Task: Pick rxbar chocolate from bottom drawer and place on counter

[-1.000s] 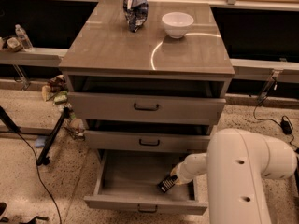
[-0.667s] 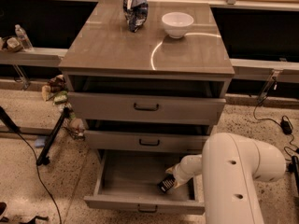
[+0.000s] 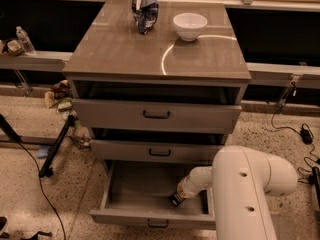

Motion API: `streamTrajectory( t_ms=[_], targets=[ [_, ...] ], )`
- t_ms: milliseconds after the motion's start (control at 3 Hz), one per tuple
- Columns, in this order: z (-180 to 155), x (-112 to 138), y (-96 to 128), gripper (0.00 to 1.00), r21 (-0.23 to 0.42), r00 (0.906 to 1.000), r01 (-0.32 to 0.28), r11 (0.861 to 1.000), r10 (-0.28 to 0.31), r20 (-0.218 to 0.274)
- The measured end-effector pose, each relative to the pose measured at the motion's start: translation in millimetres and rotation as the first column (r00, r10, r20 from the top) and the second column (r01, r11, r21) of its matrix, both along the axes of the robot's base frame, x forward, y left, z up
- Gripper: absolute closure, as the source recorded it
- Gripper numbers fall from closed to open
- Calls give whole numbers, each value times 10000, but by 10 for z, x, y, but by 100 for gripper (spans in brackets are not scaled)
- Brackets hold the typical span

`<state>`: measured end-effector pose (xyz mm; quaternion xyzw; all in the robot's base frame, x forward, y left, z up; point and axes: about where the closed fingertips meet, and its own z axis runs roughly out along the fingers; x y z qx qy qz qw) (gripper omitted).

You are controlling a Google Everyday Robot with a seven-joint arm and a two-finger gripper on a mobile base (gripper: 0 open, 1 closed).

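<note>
Inside bottom drawer (image 3: 137,189), rxbar (image 3: 175,201) at pincer (image 3: 181,194)

No word, brand or number can be read anywhere in this view. The crumpled blue-and-white bag (image 3: 145,9) standing on the counter (image 3: 120,49) carries print, but it shows only as patches of colour. The water bottle (image 3: 25,40) on the ledge (image 3: 45,59) at the left is too small for any lettering to be made out. The rxbar chocolate (image 3: 174,201) in the bottom drawer (image 3: 135,189) shows a dark wrapper with nothing legible. The gripper (image 3: 179,197) is right at it, low in the drawer's right part.
</note>
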<state>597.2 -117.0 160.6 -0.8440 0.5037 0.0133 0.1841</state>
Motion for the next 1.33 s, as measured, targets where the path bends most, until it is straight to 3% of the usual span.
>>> streamTrajectory(
  t_ms=[1000, 1333],
  targets=[
    [-213, 74, 8, 1, -477, 9965, -793, 9957, 778, -313],
    [-251, 101, -10, 1, -636, 9946, -996, 9930, 974, -361]
  ],
)
